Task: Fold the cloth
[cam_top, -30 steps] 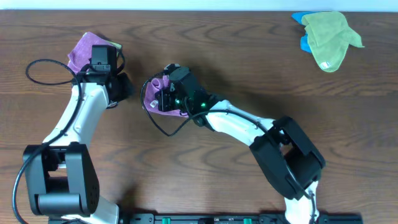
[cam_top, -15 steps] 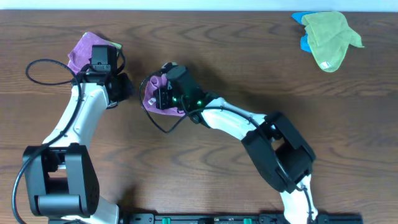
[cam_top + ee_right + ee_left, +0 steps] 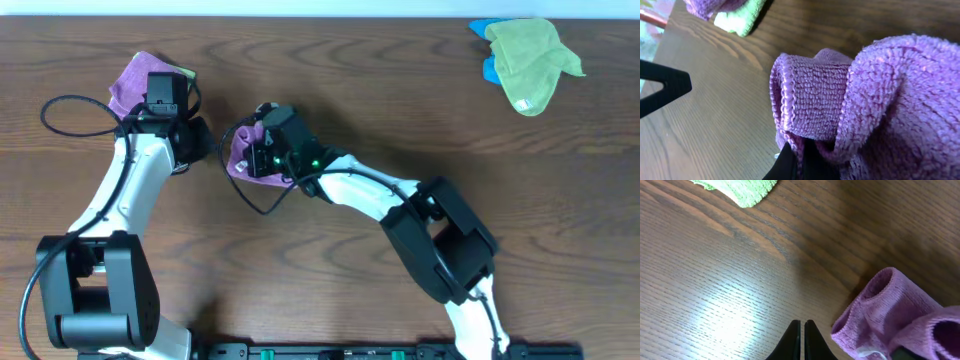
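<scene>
Overhead: fixed, far, straight down; whole table (image 3: 420,110) and both arms in frame, bases at bottom edge. Left wrist: low, close to the wood, looking past left gripper (image 3: 800,340) at bottom centre. Right wrist: closest; cloth (image 3: 880,100) fills about its right half. All three views share that cloth

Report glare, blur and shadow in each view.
Overhead: evenly lit and sharp. Left wrist: a broad white glare patch on the table, with the cloth slightly soft at the edge of frame. Right wrist: the cloth's weave is sharp up close, the far top-left corner blurred.
</scene>
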Controlling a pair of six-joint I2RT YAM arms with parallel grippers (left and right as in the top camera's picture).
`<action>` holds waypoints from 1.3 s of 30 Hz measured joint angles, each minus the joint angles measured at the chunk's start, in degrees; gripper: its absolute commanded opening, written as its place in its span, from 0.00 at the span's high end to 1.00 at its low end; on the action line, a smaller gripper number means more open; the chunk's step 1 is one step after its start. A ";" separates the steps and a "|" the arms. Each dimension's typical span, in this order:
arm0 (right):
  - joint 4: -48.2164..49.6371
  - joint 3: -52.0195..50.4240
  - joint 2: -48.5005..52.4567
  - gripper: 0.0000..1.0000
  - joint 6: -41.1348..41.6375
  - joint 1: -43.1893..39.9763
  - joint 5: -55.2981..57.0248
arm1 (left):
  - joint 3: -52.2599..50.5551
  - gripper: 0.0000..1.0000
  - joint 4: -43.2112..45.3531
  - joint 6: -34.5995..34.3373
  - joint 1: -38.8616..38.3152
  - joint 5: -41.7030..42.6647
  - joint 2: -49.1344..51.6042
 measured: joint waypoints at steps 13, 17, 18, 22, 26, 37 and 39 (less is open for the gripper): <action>-1.64 0.90 1.01 0.14 -3.52 1.73 -3.19 | 0.00 0.94 0.00 0.00 0.04 -0.42 -0.02; -2.23 1.40 1.03 0.01 -4.22 1.73 -6.19 | 0.00 0.94 0.00 0.00 0.04 -0.44 -0.02; -2.29 1.42 1.03 0.01 -4.55 1.73 -6.84 | 0.00 0.94 0.00 0.00 0.04 -0.44 -0.02; -3.98 1.77 1.01 0.01 -4.74 1.73 -7.50 | 0.00 0.94 0.00 0.00 0.17 -0.42 -0.02; -7.50 2.38 0.72 0.01 -6.64 1.73 -6.16 | 0.00 0.89 -0.35 -0.26 1.51 -0.20 -0.42; -9.88 2.45 -3.23 0.01 -12.15 1.44 -2.84 | 0.00 0.69 -1.03 -1.27 8.17 1.88 -7.82; -9.88 2.45 -3.63 0.01 -12.46 1.44 -2.71 | 0.00 0.65 -1.14 -1.22 8.24 2.01 -8.26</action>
